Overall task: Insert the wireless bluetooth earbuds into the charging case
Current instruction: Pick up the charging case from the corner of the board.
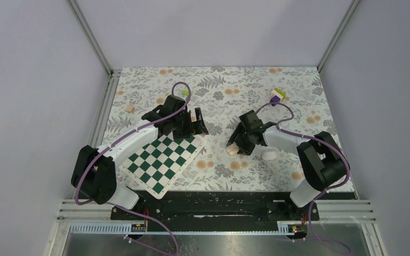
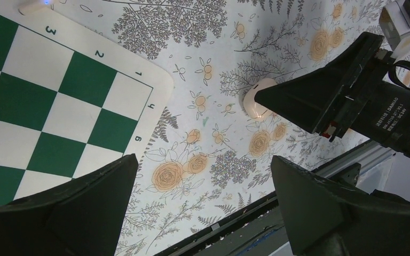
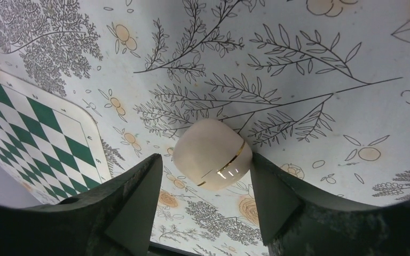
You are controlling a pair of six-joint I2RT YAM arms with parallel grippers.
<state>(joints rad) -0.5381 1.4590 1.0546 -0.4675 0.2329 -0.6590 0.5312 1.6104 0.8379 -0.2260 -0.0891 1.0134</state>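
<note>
Case [image 3: 209, 152] closed, white shell with a thin gold seam, down on the floral cloth [image 3: 299, 69]. Positioned squarely between the two fingers of the right gripper [image 3: 207, 161], beyond the rounded corner of the chessboard [image 3: 37, 133] and apart from it. Finger on the right of the wrist view [image 3: 283, 202] against the side of the charging case, with no visible gap. Other finger just beside the opposite side, a sliver of cloth between. Jaws parted, straddling the case, not clamped on both sides.

From the left wrist camera: same case partly hidden behind one dark finger of the right gripper, only its rounded end showing on the cloth.

Fingers of the left gripper [image 2: 203, 165] spread wide with nothing between them. Poised over the cloth just off the chessboard's numbered edge, well apart from the case.

From above: both grippers near mid-table, the left at the board's far corner, the right tilted down over the case to the board's right.

At the board's edge, small pale thing [image 2: 32, 7] with a blue glint, too small to name.
</note>
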